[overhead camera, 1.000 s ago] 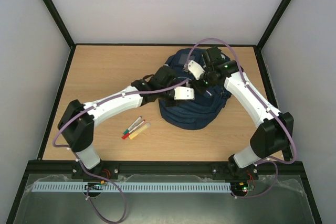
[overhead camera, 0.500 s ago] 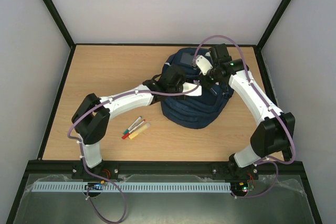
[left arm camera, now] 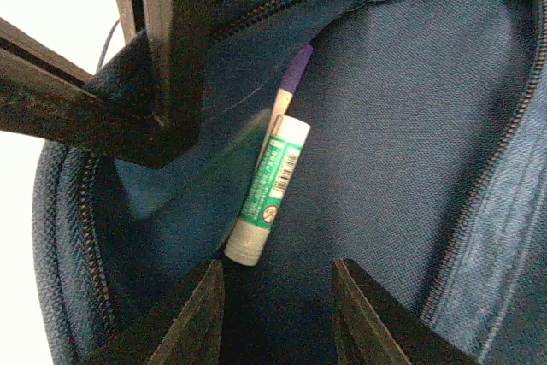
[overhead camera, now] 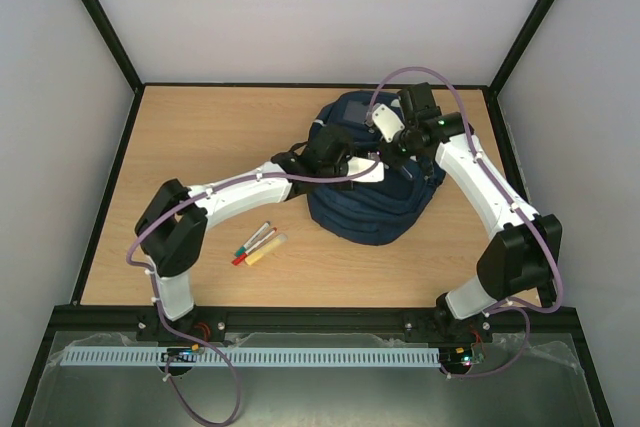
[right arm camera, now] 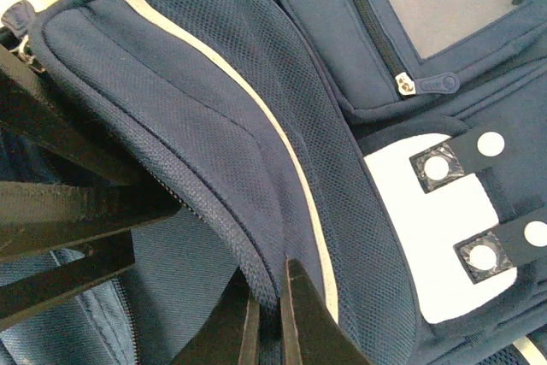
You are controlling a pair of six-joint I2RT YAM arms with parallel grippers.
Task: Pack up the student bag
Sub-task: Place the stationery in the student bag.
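Navy student bag with white stripe and grey patches lies flat, its main compartment unzipped

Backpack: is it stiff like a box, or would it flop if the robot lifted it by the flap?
Probably floppy: the student bag is soft fabric, and its flap bends in a curve where the right gripper pinches the zip edge. It would likely sag rather than keep its shape. The glue stick inside could slide around when it moves.

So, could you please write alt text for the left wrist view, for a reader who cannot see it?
A green and white glue stick and a purple-tipped pen lie inside the open blue backpack. The left gripper hovers open just short of them.
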